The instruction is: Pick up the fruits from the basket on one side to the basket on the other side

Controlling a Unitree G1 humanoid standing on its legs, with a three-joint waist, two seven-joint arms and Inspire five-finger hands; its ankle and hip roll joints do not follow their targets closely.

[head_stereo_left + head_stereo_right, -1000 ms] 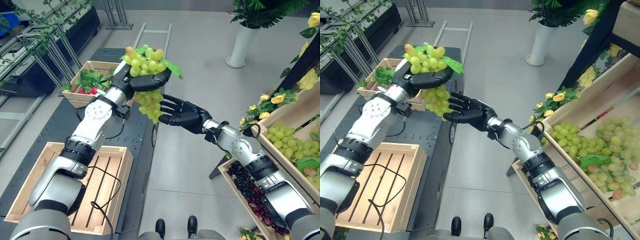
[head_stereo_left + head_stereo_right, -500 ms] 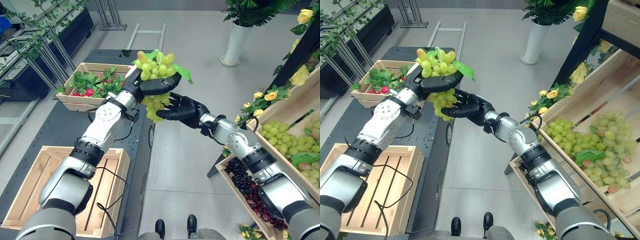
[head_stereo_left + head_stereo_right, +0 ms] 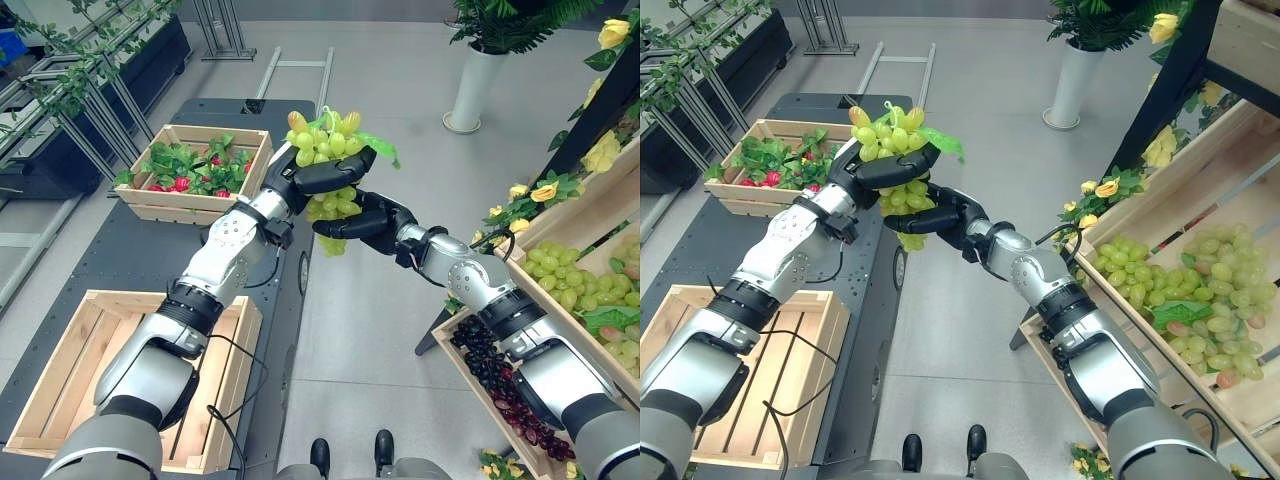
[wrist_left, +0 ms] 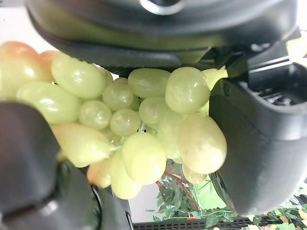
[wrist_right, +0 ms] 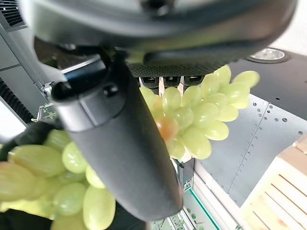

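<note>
Green grape bunch mid-air; left robot hand curled around it; right robot hand cupped, still open at its underside

Lighting's bright and even from overhead, with soft shadows on the pale grey smooth floor. Head views are crisp. Up close, the translucent green grape bunch glows, while the dark plastic left hand blurs.
</note>
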